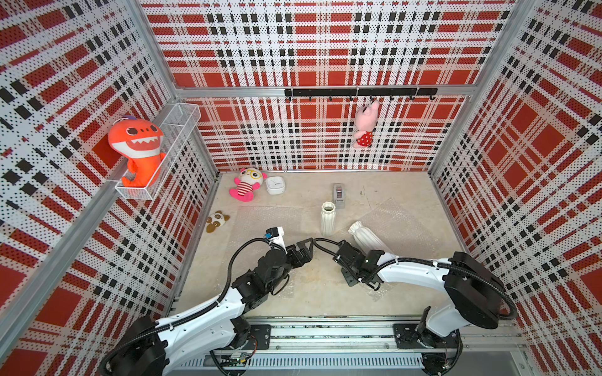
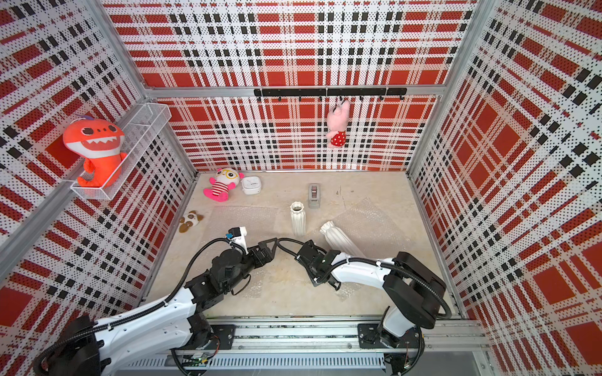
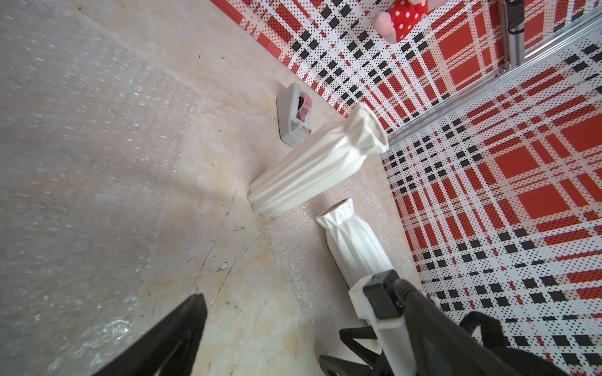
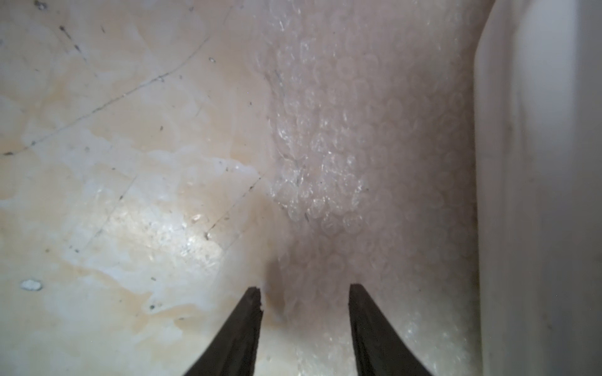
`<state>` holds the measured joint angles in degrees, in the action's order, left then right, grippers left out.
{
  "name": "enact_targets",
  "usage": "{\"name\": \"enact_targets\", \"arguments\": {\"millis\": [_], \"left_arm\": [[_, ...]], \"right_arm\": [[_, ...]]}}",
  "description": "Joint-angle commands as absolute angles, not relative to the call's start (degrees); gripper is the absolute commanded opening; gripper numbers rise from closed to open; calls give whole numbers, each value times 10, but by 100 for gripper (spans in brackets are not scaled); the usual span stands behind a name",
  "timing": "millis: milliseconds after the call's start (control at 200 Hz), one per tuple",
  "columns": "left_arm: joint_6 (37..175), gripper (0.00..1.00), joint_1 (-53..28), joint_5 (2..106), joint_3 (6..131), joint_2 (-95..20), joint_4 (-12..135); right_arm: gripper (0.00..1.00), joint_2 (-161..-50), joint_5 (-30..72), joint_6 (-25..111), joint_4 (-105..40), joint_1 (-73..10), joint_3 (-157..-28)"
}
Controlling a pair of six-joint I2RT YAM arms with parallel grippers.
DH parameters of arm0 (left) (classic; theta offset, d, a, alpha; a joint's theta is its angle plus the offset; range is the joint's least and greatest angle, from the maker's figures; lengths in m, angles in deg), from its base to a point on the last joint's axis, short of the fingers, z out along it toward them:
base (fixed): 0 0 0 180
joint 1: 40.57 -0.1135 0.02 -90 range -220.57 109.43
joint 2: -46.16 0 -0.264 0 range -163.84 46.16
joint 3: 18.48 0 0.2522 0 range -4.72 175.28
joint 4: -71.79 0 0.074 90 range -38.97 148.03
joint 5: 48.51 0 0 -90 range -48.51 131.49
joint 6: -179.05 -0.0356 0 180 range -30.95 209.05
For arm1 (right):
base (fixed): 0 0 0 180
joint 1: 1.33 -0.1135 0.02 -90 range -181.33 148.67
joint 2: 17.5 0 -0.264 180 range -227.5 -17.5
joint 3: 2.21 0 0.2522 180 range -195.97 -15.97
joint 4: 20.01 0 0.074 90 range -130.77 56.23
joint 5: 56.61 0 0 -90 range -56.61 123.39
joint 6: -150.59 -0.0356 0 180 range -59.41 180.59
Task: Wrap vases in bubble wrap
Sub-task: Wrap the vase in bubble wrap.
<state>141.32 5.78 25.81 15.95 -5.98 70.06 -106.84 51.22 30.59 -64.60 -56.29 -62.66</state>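
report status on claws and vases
Left claw open. Right claw part open at bubble wrap edge. One vase lying on it, other vase upright. Nothing blocking.

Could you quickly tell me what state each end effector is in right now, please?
Left end effector: open, empty.
Right end effector: open, straddling the bubble wrap edge, not gripping.

An orange shark plush (image 1: 138,146) sits upright in a white wire basket (image 1: 182,120) fixed to the left plaid wall. On the back wall, a pink plush in a red dotted dress (image 1: 366,125) hangs from a black hook rail (image 1: 325,92). On the beige tabletop (image 1: 391,185), a pink striped doll with yellow glasses (image 1: 246,185) lies just beside a small white rounded box (image 1: 275,185). A grey tape dispenser (image 1: 338,194) stands further right, and a small brown-and-white panda plush (image 1: 216,221) lies near the left wall.
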Motion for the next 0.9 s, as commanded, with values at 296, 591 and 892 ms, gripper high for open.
{"name": "enact_targets", "arguments": {"millis": [296, 591, 892], "left_arm": [[1414, 98, 42, 248, 159, -60, 671], [1421, 98, 41, 258, 153, -61, 685], [1423, 98, 41, 268, 154, -58, 686]], "right_arm": [[30, -1103, 523, 311, -597, -546, -609], [12, -1086, 540, 325, -602, -535, -609], [0, -1046, 515, 352, -606, -521, -615]]}}
